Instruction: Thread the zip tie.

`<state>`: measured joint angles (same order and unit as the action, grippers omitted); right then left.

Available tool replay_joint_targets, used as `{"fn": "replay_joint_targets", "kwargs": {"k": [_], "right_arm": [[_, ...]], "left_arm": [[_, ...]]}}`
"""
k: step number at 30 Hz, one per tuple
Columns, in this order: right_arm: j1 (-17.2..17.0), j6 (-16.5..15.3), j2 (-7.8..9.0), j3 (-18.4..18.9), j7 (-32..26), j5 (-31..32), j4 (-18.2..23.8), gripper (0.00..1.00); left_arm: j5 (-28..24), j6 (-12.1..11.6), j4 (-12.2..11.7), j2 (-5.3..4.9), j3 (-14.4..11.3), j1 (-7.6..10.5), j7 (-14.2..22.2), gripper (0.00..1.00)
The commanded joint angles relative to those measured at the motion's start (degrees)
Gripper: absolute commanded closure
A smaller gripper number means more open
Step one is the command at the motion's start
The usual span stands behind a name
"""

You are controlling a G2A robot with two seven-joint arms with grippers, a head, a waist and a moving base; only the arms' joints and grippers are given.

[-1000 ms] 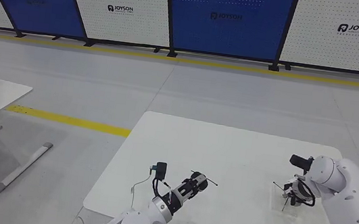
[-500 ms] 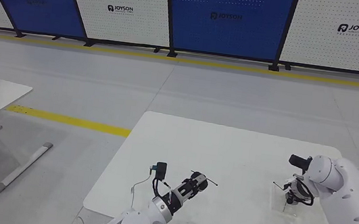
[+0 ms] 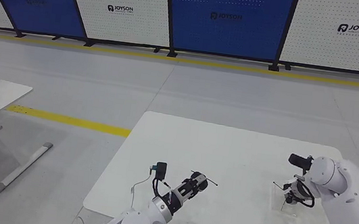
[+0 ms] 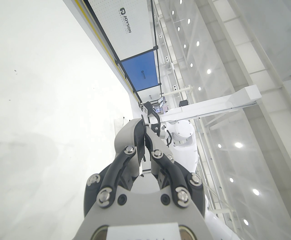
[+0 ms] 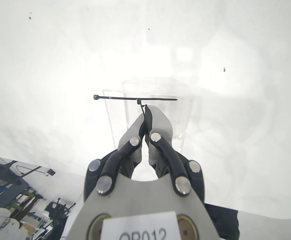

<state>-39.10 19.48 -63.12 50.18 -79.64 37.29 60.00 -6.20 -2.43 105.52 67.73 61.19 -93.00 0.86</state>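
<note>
My right gripper (image 5: 145, 108) is shut on a short black strap ending in a small head (image 5: 138, 101). That head sits against the middle of a black zip tie (image 5: 118, 98) lying crosswise over a clear plastic stand (image 5: 159, 91). In the top view this gripper (image 3: 291, 193) is at the table's right side, with the tie (image 3: 279, 187) sticking out leftward. My left gripper (image 3: 197, 181) is over the middle of the table, shut on another thin black zip tie (image 3: 210, 180) that pokes out past its tip. The left wrist view has its fingertips (image 4: 140, 130) pressed together.
The white table (image 3: 243, 148) is bare between the two arms. The clear stand (image 3: 292, 203) stands near the right edge. Beyond the table lie a grey floor with a yellow line (image 3: 69, 121) and blue and white panels (image 3: 226, 16).
The right gripper closed from slightly open to shut on the short strap at the clear stand, barely moving. The left arm has stayed still.
</note>
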Motion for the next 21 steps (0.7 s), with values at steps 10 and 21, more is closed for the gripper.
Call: {"fn": "replay_joint_targets", "kwargs": {"k": [10, 21], "right_arm": [[-1.22, 0.0, 2.58, 3.72, 0.0, -3.37, 3.96, 1.0], [-9.68, 0.0, 4.3, 17.67, 0.0, -7.95, 11.88, 1.0]], "left_arm": [[0.0, 0.0, 0.0, 0.0, 0.0, 0.0, 0.0, 1.0], [0.0, 0.0, 0.0, 0.0, 0.0, 0.0, 0.0, 1.0]]}}
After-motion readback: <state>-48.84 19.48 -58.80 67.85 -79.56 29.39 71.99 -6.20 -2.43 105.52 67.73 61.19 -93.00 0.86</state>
